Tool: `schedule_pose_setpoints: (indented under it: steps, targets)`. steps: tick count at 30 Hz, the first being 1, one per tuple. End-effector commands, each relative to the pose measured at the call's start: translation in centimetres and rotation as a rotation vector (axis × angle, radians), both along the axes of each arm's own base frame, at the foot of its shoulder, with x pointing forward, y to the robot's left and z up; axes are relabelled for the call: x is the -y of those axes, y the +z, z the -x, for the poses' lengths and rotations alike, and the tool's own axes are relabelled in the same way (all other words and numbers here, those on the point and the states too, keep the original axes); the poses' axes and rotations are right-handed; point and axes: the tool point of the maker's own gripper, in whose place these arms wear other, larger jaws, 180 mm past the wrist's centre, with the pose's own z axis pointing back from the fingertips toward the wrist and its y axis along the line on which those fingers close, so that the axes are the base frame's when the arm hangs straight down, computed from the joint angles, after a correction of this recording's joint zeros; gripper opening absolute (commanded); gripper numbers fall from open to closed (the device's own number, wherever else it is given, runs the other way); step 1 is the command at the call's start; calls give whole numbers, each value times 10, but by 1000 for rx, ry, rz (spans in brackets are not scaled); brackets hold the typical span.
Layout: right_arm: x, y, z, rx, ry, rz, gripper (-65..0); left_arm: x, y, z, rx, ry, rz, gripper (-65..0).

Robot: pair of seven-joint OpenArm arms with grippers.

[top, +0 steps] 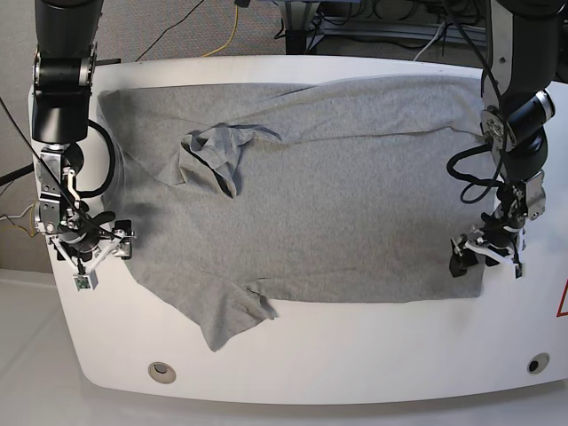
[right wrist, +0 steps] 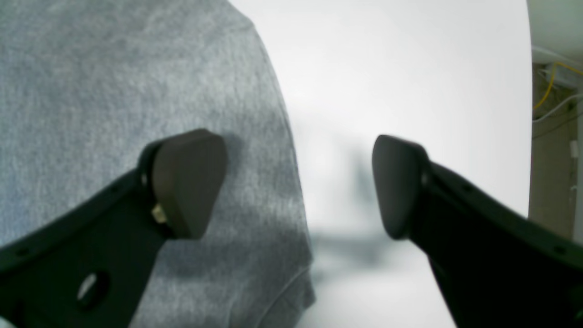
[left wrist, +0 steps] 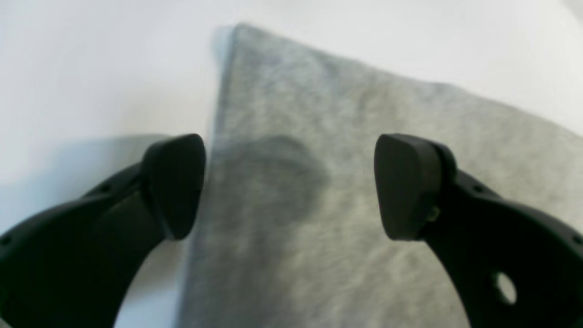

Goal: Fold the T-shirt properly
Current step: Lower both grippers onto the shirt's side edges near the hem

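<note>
Both grippers have their jaws spread wide apart, and nothing is held between them. From the left wrist camera, the left gripper (left wrist: 289, 187) hangs over a corner of the T-shirt (left wrist: 364, 191): one black fingertip (left wrist: 175, 184) sits over the cloth's straight edge, the other over the fabric itself. Whether the fingertips touch the cloth cannot be told, as this close view is blurred. From the right wrist camera, the right gripper (right wrist: 298, 184) straddles another edge of the T-shirt (right wrist: 114, 91), with one fingertip (right wrist: 189, 182) over grey fabric and the other over bare table (right wrist: 410, 68). A stitched hem curves across the cloth low in that picture.

In the base view, the left gripper (top: 486, 251) is at the scene's right, by the shirt's near right corner. The right gripper (top: 89, 244) is at the scene's left, beside the shirt's left edge. The heather-grey T-shirt (top: 355, 195) lies spread across most of the white table (top: 355, 355), wrinkled, with a bunched fold left of centre toward the far side. A sleeve sticks out toward the near edge, left of centre.

Both arms are cut off at the top of the base view. The table's near edge is rounded, with two small round holes near its corners. Beyond the far edge, grey floor and loose cables (top: 222, 27) are visible.
</note>
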Motion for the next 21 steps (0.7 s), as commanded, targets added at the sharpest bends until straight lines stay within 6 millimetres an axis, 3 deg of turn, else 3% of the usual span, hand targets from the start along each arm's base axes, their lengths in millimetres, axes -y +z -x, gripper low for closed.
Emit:
schedule_pose_setpoints:
  steps: [1, 5, 10, 17, 21]
  targets:
    - [9, 23, -13, 67, -9, 11, -139, -6, 12, -8, 23, 15, 12, -93]
    - [9, 23, -13, 67, -9, 11, -139, -4, 11, -8, 22, 21, 29, -93]
    - [9, 23, -13, 67, -9, 11, -139, 19, 8, -14, 25, -5, 54, -93]
    - [11, 23, -12, 66, -11, 12, -139, 21, 8, -15, 20, -10, 57, -93]
    - [19, 26, -11, 68, -18, 26, -139, 34, 5, -16, 5, -33, 70, -93]
